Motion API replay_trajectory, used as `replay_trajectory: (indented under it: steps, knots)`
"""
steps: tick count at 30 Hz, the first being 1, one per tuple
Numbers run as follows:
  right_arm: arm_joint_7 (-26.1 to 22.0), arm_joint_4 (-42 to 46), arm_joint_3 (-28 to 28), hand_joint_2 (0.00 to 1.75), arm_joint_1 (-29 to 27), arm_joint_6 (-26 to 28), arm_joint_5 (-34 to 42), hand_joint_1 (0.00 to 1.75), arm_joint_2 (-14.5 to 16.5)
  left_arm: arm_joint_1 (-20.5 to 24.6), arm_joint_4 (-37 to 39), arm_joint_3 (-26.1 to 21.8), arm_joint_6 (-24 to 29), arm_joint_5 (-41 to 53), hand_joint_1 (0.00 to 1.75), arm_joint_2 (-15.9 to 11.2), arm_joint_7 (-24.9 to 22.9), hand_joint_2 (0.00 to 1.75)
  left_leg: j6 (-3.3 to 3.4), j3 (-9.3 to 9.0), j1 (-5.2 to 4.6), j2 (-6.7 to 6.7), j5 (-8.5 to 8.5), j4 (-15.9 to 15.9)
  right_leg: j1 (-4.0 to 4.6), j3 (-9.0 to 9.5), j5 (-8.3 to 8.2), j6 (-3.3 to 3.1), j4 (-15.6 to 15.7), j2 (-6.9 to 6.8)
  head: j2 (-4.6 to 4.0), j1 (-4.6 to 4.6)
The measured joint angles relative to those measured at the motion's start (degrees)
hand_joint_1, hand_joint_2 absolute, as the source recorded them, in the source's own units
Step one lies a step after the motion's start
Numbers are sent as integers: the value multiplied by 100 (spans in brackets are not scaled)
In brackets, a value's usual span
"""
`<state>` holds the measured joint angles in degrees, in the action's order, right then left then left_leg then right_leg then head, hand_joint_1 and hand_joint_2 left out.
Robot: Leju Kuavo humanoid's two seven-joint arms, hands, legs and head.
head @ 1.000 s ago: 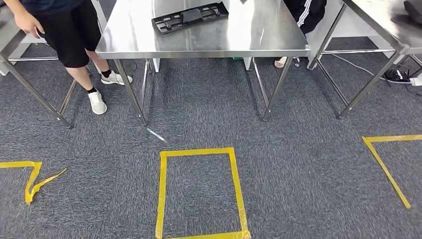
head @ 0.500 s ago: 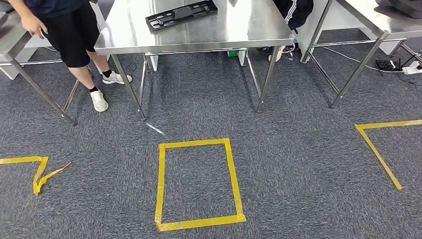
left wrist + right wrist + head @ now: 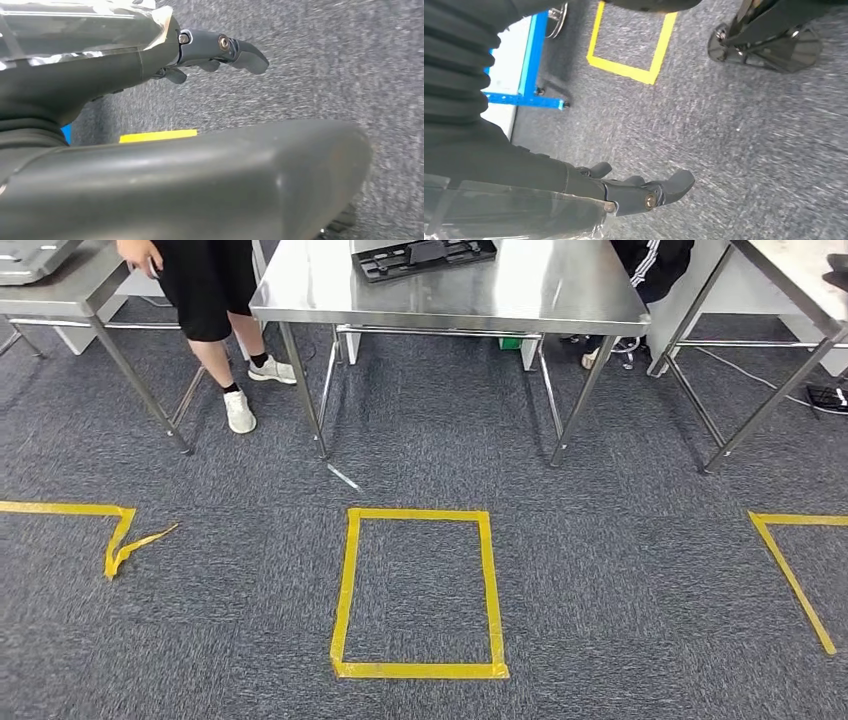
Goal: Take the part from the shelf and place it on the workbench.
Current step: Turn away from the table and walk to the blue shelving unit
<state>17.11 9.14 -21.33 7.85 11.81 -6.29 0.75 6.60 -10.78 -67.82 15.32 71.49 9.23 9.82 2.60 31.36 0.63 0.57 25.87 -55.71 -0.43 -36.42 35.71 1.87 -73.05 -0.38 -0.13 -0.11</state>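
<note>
Head view: flat black plastic part (image 3: 424, 257) lying on shiny steel workbench (image 3: 560, 295) at top centre; yellow tape rectangle (image 3: 420, 592) on grey carpet at lower centre; person's legs (image 3: 222, 335) at upper left.

Left wrist view: left hand (image 3: 220, 50) at upper centre over carpet, fingers loosely extended, holding nothing.

Right wrist view: right hand (image 3: 644, 190) at lower centre, likewise empty, fingers apart.

Placement looks done; nothing evidently left but standing off.

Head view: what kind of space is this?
Probably an indoor lab or workshop test area: steel workbench holding a black part, yellow tape rectangle on grey carpet, a person standing nearby.
</note>
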Motion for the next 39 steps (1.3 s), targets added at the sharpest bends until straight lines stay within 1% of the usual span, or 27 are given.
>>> replay_trajectory:
  steps: [1,3,5,6,8,10,11,13,14,15,16,17,19,21,23,24,25,27,29,30,31,32,33,34,35,37,39]
  knots:
    - [0,0,0,175,-7,5,-1,0,-4,-7,0,1,0,1,0,2,2,0,-15,24,2,48,-23,-4,-17,79,-67,52,108,6,0,0]
    - [-2,0,0,175,-8,19,-2,0,-11,-12,0,3,-1,2,0,10,8,0,-56,59,10,150,-59,-25,-69,525,-368,162,917,108,0,2]
    - [-4,0,0,175,-2,30,-4,0,-13,-1,0,8,-3,2,0,15,14,0,-118,104,-8,242,-87,-63,-90,870,-567,176,1614,265,0,-2]
    - [-5,0,0,175,0,32,-4,0,-11,2,0,9,-4,2,0,15,16,0,-154,129,-16,280,-104,-74,-85,918,-590,147,1739,310,0,-5]
    - [-5,0,-1,175,2,34,-4,0,-4,-10,0,11,-4,2,0,15,17,0,-233,165,-7,349,-146,-71,-66,895,-613,61,1736,243,0,-11]
    - [-8,0,-2,175,9,38,-4,0,-1,-29,0,11,-4,2,0,15,17,0,-285,253,13,263,-37,-218,-84,895,-661,-34,1738,154,0,-21]
    - [-10,0,-2,175,11,40,-4,0,-1,-31,0,11,-5,2,0,15,17,0,-301,363,18,173,123,-451,-94,890,-683,-78,1744,103,0,-34]
    - [-15,-1,-2,175,0,45,-2,0,-2,-27,0,16,-17,7,0,15,18,0,-332,706,23,17,554,-1222,-72,860,-705,-130,1740,-11,0,-59]
    - [-15,-1,-2,175,-9,46,0,0,-1,-30,0,20,-26,14,0,15,19,0,-345,865,25,-7,706,-1594,-57,843,-709,-137,1737,-75,0,-60]
    - [-16,-2,-2,175,-17,50,4,0,-1,-38,0,24,-33,22,0,15,19,0,-350,941,26,-20,758,-1806,-46,832,-711,-141,1734,-138,0,-60]
    - [-17,-2,-2,175,-21,55,11,0,-1,-48,0,29,-37,32,0,15,17,0,-347,901,26,-35,699,-1790,-37,829,-711,-140,1731,-198,0,-61]
    - [-19,-2,-1,175,-21,61,21,0,1,-57,0,34,-37,39,0,14,16,0,-335,743,27,-66,549,-1540,-33,834,-709,-139,1728,-250,0,-60]
    - [-26,-2,0,175,-18,77,45,0,4,-52,0,50,-37,49,0,14,11,0,-293,272,10,-256,222,-716,-7,848,-700,-125,1719,-342,0,-60]
    - [-34,-2,0,175,-19,88,61,0,5,-29,0,61,-37,54,0,14,7,0,-235,29,-24,-405,95,-223,42,844,-684,-88,1710,-423,0,-46]
    - [-38,-2,0,175,-22,93,70,0,3,-25,0,63,-36,55,0,11,3,0,-169,48,-59,-344,82,-160,65,837,-679,-42,1708,-515,0,-29]
    - [-38,-2,0,175,-21,94,73,0,2,-31,0,63,-35,55,0,11,1,0,-131,60,-57,-294,63,-147,55,822,-662,-14,1687,-515,0,-23]
    - [-39,-2,0,175,-21,95,74,0,1,-36,0,63,-34,55,0,11,-2,0,-90,71,-52,-245,42,-131,47,778,-600,1,1600,-449,0,-22]
    - [-42,-2,0,175,-32,95,74,0,1,-25,0,65,-33,55,0,14,-4,0,-14,102,-28,-149,-7,-109,29,532,-324,-6,1092,-198,0,-7]
    - [-43,-3,0,175,-55,95,74,0,1,-8,0,67,-33,55,0,17,-5,0,25,152,-31,-27,-39,-112,23,157,5,-36,283,-35,0,7]
    - [-42,-4,0,175,-65,93,74,0,-1,-11,0,68,-33,55,0,18,-5,0,28,168,-31,41,-51,-114,19,32,79,-22,15,-8,0,8]
    - [-39,-6,0,175,-73,90,74,0,-3,-20,0,68,-33,58,0,19,-5,0,23,177,-29,109,-62,-117,8,11,58,15,-38,5,0,10]
    - [-37,-8,0,175,-75,86,74,0,-7,-28,0,68,-33,62,0,19,-5,0,11,179,-26,177,-72,-121,-8,107,-56,69,158,23,0,9]
    - [-34,-9,0,175,-73,82,74,0,-11,-32,0,68,-33,68,0,20,-5,0,-5,180,-22,242,-81,-128,-33,293,-224,129,538,70,0,10]
    - [-31,-9,0,175,-68,80,74,0,-14,-31,0,69,-32,76,0,21,-5,0,-29,189,-26,303,-89,-143,-65,499,-384,177,980,190,0,13]
    - [-27,-9,0,175,-63,79,74,0,-15,-26,0,70,-32,84,0,21,-5,0,-59,204,-34,363,-95,-160,-82,654,-507,186,1329,285,0,12]
    - [-21,-10,0,175,-58,78,75,0,-9,-21,0,74,-30,95,0,20,-5,0,-134,240,-47,458,-116,-173,-81,771,-596,124,1626,391,0,-3]
    - [-17,-10,0,175,-58,78,80,0,2,-34,0,77,-28,96,0,20,-7,0,-206,272,-26,504,-141,-168,-66,780,-631,18,1629,283,0,-18]
